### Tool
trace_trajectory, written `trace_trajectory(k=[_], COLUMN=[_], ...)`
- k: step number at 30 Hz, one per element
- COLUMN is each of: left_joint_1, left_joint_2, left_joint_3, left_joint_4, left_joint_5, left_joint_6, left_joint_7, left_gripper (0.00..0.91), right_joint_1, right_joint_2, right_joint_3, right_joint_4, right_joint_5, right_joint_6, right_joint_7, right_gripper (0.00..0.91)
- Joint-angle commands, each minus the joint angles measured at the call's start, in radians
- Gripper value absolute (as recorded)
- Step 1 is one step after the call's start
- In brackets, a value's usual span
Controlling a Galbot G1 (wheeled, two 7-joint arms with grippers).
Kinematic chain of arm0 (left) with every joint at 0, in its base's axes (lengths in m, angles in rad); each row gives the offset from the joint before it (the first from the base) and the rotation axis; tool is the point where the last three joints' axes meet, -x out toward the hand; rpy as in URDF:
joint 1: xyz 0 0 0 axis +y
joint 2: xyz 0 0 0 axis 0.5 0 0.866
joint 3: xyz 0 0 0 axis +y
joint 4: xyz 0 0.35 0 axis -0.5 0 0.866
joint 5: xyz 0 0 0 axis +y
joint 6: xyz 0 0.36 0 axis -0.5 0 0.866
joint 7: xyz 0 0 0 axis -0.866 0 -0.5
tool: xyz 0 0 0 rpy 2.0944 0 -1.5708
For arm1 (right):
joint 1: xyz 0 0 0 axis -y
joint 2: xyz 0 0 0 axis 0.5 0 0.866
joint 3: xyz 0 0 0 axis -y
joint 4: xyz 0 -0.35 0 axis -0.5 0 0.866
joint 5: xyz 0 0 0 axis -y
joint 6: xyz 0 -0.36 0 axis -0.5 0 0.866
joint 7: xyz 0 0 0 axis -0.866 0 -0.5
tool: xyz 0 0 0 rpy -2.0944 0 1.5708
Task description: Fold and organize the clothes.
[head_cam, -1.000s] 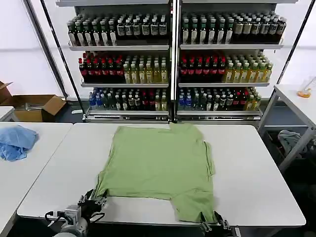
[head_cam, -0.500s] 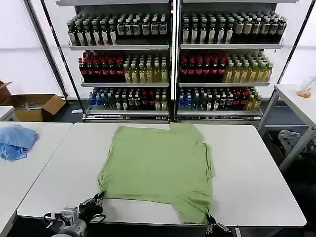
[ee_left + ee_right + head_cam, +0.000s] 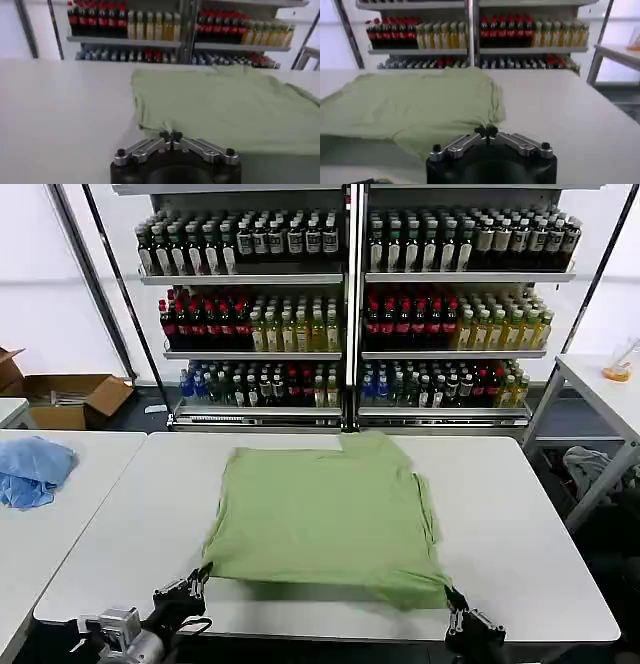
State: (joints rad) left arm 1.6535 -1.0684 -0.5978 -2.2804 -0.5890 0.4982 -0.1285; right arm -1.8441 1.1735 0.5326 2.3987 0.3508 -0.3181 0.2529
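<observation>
Both grippers, left (image 3: 197, 582) and right (image 3: 450, 598), pinched the light green soft polo shirt's (image 3: 325, 519) near corners on the white worktop (image 3: 520, 524).

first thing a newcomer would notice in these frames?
The light green polo shirt spread across the middle of the white table, its near edge lifted, with the left gripper and right gripper each pinching a near corner of it at the table's front edge, jaws shut on the fabric. Behind the table, shelves of bottles fill the background, and a crumpled light blue garment lies on the neighbouring table to the robot's left.
</observation>
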Motion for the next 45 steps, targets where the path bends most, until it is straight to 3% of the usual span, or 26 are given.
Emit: trace_trajectory(k=[1, 7, 16, 27, 41, 42, 43, 44, 45], left_joint_1=[-0.132, -0.277, -0.405, -0.496, -0.546, -0.546, -0.547, -0.548, -0.549], left_joint_2=[0.069, 0.084, 0.061, 0.029, 0.010, 0.009, 0.007, 0.005, 0.003], left_joint_3=[0.030, 0.096, 0.194, 0.262, 0.299, 0.299, 0.299, 0.299, 0.298], left_joint_4=[0.104, 0.254, 0.400, 0.507, 0.556, 0.556, 0.557, 0.556, 0.555], left_joint_5=[-0.004, 0.006, 0.063, 0.113, 0.135, 0.135, 0.134, 0.134, 0.133], left_joint_6=[-0.033, -0.035, -0.048, -0.070, -0.076, -0.076, -0.076, -0.076, -0.077], left_joint_7=[0.004, 0.002, -0.007, -0.013, -0.018, -0.018, -0.018, -0.018, -0.018], left_gripper=[0.030, 0.030, 0.030, 0.030, 0.030, 0.060, 0.423, 0.907, 0.907], right_joint_1=[0.301, 0.471, 0.601, 0.669, 0.743, 0.743, 0.742, 0.741, 0.740], right_joint_2=[-0.097, -0.127, -0.098, -0.055, -0.056, -0.055, -0.052, -0.050, -0.045], right_joint_3=[-0.005, -0.116, -0.224, -0.270, -0.302, -0.306, -0.308, -0.308, -0.308], right_joint_4=[-0.163, -0.292, -0.428, -0.552, -0.623, -0.630, -0.634, -0.634, -0.633], right_joint_5=[0.071, 0.065, 0.007, -0.076, -0.099, -0.104, -0.106, -0.107, -0.107], right_joint_6=[0.039, 0.020, 0.010, 0.000, -0.001, -0.003, -0.013, -0.017, -0.028], right_joint_7=[0.008, 0.011, 0.007, 0.008, -0.008, -0.009, -0.009, -0.009, -0.007], right_gripper=[0.000, 0.000, 0.000, 0.000, 0.000, 0.000, 0.000, 0.000, 0.453])
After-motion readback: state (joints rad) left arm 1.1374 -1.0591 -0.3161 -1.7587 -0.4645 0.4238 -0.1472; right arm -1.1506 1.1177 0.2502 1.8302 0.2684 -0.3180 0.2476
